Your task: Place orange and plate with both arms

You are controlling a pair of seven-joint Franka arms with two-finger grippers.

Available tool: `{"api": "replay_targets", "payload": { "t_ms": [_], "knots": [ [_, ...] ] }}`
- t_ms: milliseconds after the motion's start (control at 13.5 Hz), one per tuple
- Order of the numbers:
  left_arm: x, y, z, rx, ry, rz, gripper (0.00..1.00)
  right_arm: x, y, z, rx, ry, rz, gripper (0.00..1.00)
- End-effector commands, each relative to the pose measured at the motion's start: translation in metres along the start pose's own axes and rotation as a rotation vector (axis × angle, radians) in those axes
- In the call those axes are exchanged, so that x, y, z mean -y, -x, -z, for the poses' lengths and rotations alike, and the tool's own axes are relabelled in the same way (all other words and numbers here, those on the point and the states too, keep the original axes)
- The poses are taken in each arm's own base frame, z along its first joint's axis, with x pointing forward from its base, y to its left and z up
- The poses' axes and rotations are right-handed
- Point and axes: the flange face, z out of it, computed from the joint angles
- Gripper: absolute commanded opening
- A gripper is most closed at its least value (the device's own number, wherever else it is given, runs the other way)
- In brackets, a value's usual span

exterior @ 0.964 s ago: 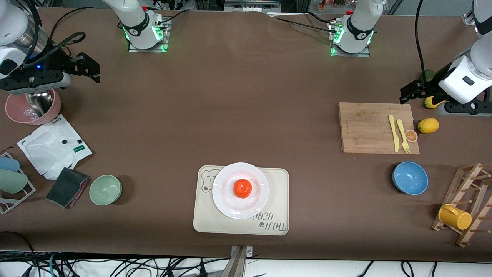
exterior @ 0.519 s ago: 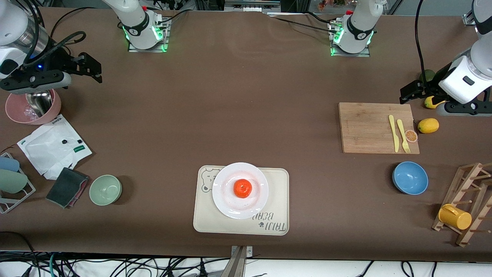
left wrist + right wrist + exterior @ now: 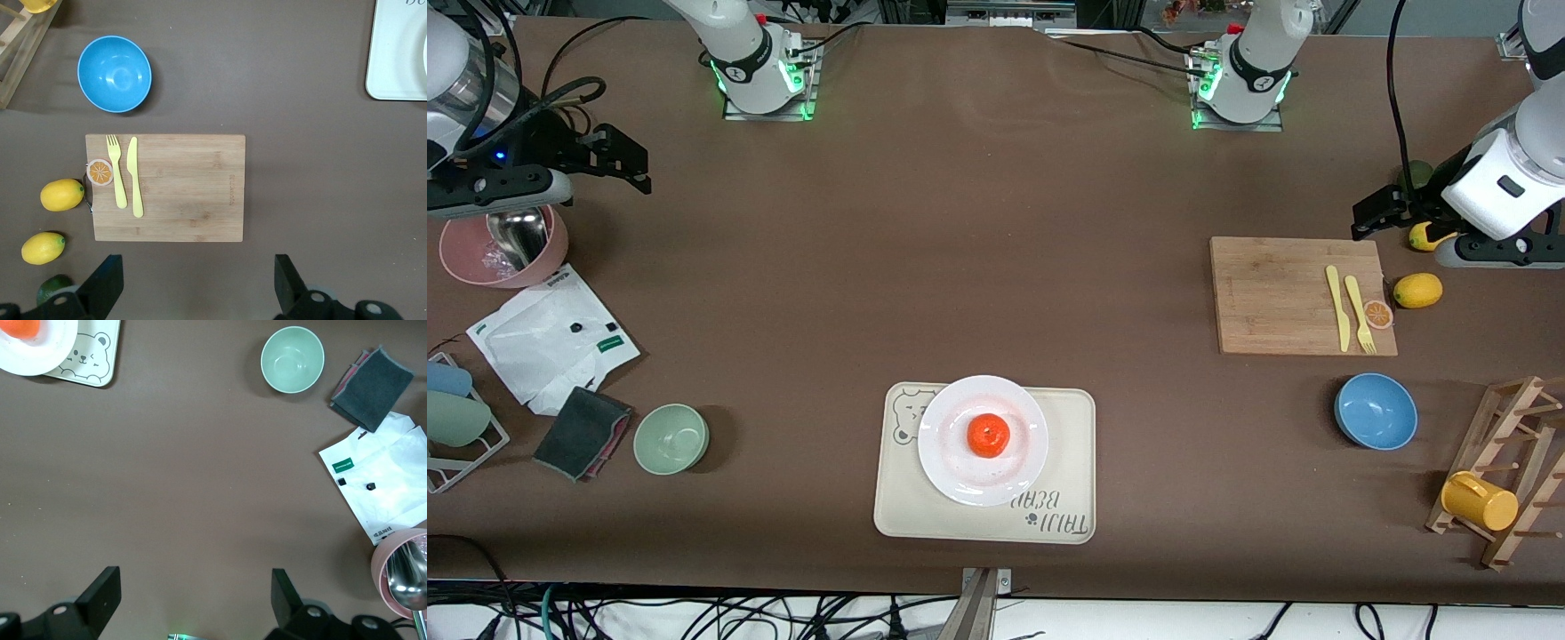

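Front view, brown table (image 3: 978, 249), orange (image 3: 988, 435) on plate (image 3: 983, 440), left tool (image 3: 1376, 212) and right tool (image 3: 618, 160) wide open, empty

Plate (image 3: 33, 347) and orange (image 3: 23, 327) cut by right wrist view edge; tray lettering (image 3: 1054, 523) unreadable.
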Motion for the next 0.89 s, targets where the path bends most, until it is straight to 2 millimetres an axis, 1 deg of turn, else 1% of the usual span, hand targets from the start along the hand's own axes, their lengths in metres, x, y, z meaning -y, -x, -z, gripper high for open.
{"api": "replay_targets", "payload": {
  "t_ms": [0,816],
  "knots": [
    [0.0020,0.0025,0.0063,-0.002,-0.028,-0.013,1.00,0.0007,-0.0011,0.0054,-0.007,-0.015,0.006,1.00],
    [0.0027,0.0025,0.0056,-0.001,-0.026,-0.011,1.00,-0.0011,-0.0012,0.0068,-0.014,-0.006,0.007,1.00]
  ]
}}
